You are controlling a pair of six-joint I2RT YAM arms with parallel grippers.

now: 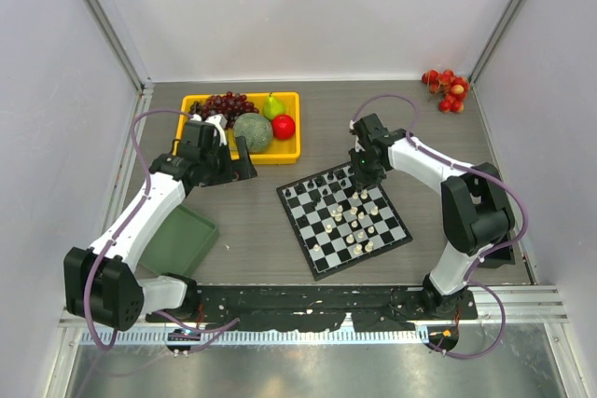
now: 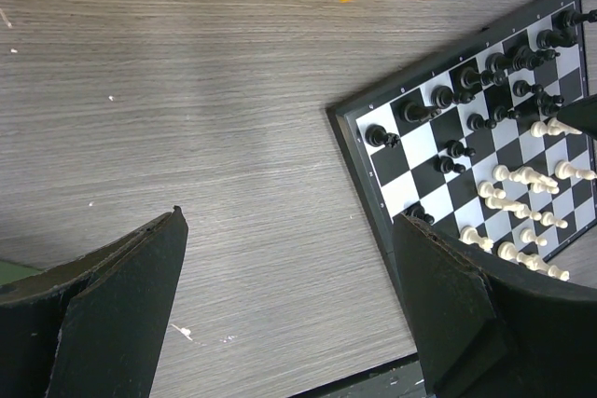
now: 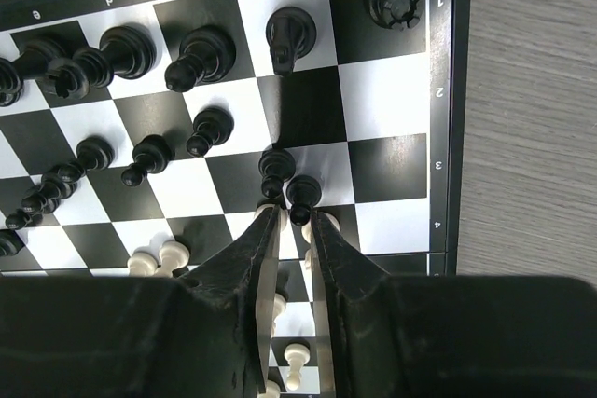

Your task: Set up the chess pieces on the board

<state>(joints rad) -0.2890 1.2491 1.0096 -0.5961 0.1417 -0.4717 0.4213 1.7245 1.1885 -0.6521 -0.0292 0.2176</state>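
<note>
**Ana:** While the board lies skewed on the tabletop, right of the yellow tray and between the two arms, how should this step be handled?

**Ben:** Slowly, I'd say. The right gripper is down over the far part of the board with its jaws almost shut around a black pawn. A second black pawn stands touching or just beside it, so the lift should go straight up, or the neighbour may tip. I judge the pawn belongs on the row in front of the black back rank, where squares stand bare.

**Ana:** And the left gripper?

**Ben:** Its jaws are spread wide with nothing between them, above bare tabletop between tray and board. It looks idle; best it keeps off the board's edge.

**Ana:** The chess pieces themselves?

**Ben:** All on the board, as far as I can see. Black ones gather along the far side, cream ones are scattered mid-board, not yet in rows.

**Ana:** What can't you make out?

**Ben:** From above the pieces are too small to name. The right wrist view hides the squares beneath its own fingers, and whether the pads truly press the pawn I cannot tell. The left wrist view cuts off the board's right part.
</note>
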